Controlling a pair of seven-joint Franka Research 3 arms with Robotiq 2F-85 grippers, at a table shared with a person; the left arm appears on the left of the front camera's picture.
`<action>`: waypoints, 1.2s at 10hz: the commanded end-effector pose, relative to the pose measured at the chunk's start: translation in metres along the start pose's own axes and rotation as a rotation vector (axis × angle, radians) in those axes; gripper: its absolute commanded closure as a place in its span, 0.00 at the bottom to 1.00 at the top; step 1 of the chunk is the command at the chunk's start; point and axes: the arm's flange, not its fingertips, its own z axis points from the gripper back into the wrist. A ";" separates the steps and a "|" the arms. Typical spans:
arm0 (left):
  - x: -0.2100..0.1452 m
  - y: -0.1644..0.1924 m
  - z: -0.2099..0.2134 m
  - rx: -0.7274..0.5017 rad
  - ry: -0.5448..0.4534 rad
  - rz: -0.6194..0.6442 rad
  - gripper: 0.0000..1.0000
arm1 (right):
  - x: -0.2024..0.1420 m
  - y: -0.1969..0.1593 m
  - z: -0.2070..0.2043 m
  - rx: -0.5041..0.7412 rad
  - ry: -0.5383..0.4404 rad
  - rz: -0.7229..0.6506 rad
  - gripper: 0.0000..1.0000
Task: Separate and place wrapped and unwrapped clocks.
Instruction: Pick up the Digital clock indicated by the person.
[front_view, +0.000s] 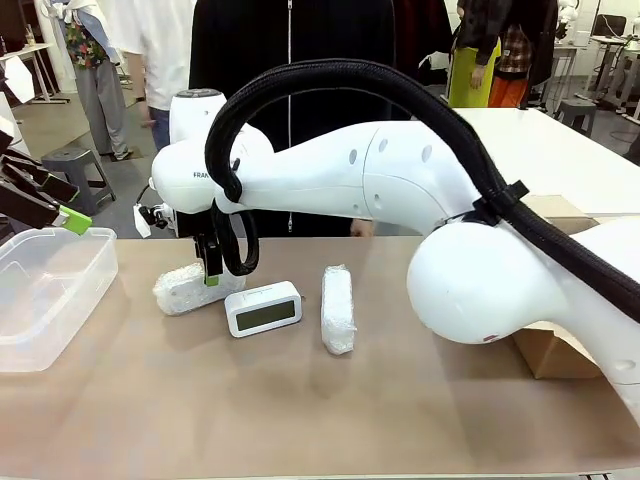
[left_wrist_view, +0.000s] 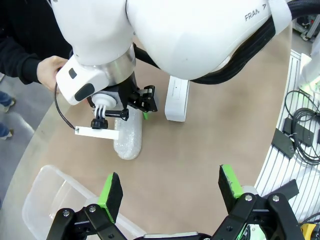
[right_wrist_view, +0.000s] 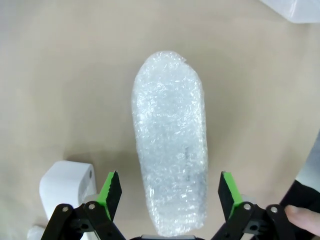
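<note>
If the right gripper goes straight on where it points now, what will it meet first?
Probably the wrapped clock, which lies right below the right gripper, between its open fingers.

Grey brand lettering stands on the white shell of the right arm (front_view: 330, 170), readable as "FRA" just beside the black cable hose (front_view: 400, 85) in the front view and as "FRAN" near the top right corner in the left wrist view, the word's remainder hidden.

The clock (front_view: 263, 309) is laid on the table (front_view: 300, 420) between the left bundle (front_view: 178, 292) and the right bundle (front_view: 338, 310); the bin (front_view: 45, 300) is set leftmost.
</note>
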 end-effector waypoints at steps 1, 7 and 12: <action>-0.001 0.002 0.000 -0.011 -0.008 -0.005 0.00 | 0.012 -0.032 -0.008 -0.015 0.027 -0.003 0.00; -0.001 0.002 0.000 -0.011 -0.008 -0.005 0.00 | 0.011 -0.035 -0.016 0.031 0.044 -0.015 0.16; -0.001 0.002 0.000 -0.011 -0.008 -0.005 0.00 | 0.013 -0.040 -0.027 0.015 0.045 -0.020 0.53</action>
